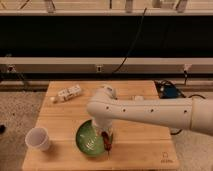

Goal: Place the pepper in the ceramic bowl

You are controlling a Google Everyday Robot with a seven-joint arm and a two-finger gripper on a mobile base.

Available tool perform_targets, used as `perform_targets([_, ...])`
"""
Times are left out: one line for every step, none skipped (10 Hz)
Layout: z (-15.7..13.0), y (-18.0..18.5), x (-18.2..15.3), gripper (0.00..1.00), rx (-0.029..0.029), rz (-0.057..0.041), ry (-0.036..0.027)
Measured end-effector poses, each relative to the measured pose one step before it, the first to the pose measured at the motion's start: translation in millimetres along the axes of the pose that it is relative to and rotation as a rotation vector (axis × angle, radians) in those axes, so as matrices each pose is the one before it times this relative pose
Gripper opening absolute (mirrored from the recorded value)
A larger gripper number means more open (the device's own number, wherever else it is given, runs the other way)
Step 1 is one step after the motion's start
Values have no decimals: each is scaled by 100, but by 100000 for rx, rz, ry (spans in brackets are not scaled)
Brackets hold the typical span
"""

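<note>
The green ceramic bowl [89,141] sits on the wooden table near its front edge. My white arm reaches in from the right and bends down over the bowl's right side. My gripper [104,134] is at the bowl's right rim, shut on the small dark-red pepper [107,142]. The pepper hangs nearly upright just over that rim. The wrist hides the gripper's upper part and the back of the bowl.
A white cup [38,138] stands left of the bowl. A white block-like object [69,93] and a small pale ball [53,99] lie at the table's [145,150] back left. A blue device [170,92] with cables sits off the back right corner.
</note>
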Motion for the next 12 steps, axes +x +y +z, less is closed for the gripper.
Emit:
perform_targets([552,-796,269,3,221,-2152,-720])
perform_targets([700,-393,299,13,454,-1539,-1204])
perform_targets([415,-285,236,22,441,-886,-828])
perform_targets([415,-209,216,31,423,-580,-738])
perform_targets([451,-383,241,42,383,-814,-752])
perform_targets([302,-435,263,53,282,-655,-304])
perform_targets([123,-235,252,61,60,79,114])
perform_targets([214,-257,405,74,390,916,226])
perform_targets([292,-65,315,79,302,909,122])
perform_targets([249,-94,291,80,347,806,38])
perform_targets([254,-161,278,80,852,696,-106])
perform_targets([225,56,249,80,1836,1043,-153])
